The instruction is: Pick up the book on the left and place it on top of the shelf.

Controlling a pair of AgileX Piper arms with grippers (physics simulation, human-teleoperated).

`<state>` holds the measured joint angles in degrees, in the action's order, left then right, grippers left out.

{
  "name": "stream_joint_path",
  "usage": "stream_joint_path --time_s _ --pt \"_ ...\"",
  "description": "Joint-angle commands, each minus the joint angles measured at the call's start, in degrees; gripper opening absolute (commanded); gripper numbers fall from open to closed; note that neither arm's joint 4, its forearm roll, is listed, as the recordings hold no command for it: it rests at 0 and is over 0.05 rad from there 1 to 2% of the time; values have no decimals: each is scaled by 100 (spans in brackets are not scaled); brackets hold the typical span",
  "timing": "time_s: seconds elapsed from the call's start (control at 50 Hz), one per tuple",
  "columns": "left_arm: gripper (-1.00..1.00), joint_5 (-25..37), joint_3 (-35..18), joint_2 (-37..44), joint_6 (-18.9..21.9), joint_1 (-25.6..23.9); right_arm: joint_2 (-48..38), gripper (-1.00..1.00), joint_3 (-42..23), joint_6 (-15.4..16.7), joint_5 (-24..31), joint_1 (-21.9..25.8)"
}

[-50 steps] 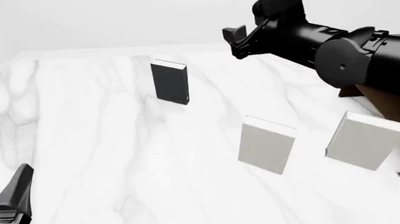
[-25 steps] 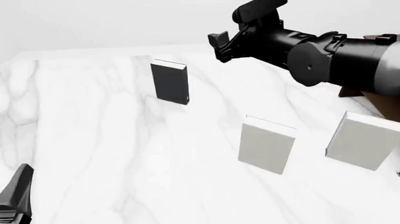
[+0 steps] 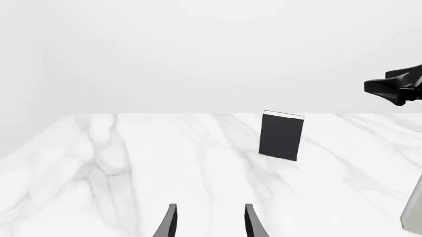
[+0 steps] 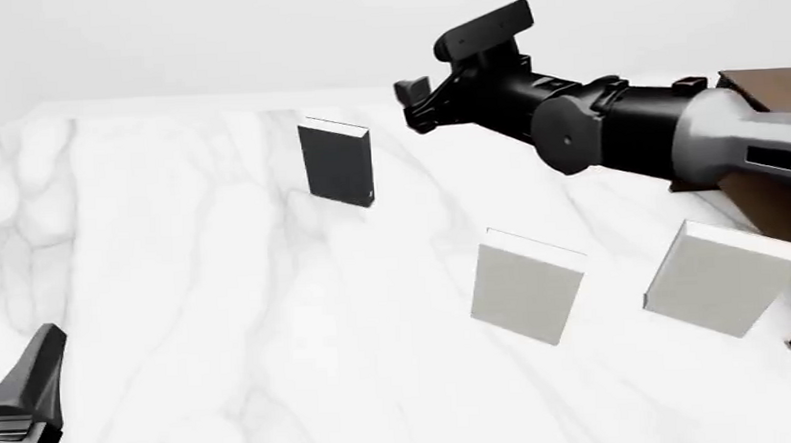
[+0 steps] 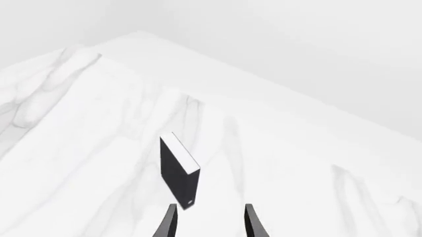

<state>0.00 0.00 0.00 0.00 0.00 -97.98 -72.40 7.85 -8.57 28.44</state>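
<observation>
right gripper (image 4: 414, 99) is up in the air, fingers spread with nothing between them, nose pointing toward the book (image 4: 336, 162). that book, dark cover and white page edges, stands upright on the desk (image 4: 213, 320), toward the far edge and left of centre, well apart from the two pale books (image 4: 528, 286) nearer the right edge. the shelf (image 4: 774, 180) is only a brown sliver at the right edge. left gripper (image 4: 23, 398) sits low by the near left corner, fingers parted too, holding nothing. now, the book: looks stiff and light, i'd guess, but narrow on its foot, so a nudge could tip it. smooth cover, maybe slippery. best bet is to pinch across the two broad covers near the top edge, square on, so it doesn't twist. from the right wrist it sits just ahead of the fingers (image 5: 169, 222).
</observation>
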Motion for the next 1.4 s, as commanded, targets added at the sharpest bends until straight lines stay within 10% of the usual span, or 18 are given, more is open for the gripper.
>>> stream_joint_path --time_s 0.02,1.4 --pt "100 0 0 0 0 0 -353 100 -236 -62 -58 41" --pt "100 0 0 0 0 0 -1935 100 -1642 -269 -42 302"
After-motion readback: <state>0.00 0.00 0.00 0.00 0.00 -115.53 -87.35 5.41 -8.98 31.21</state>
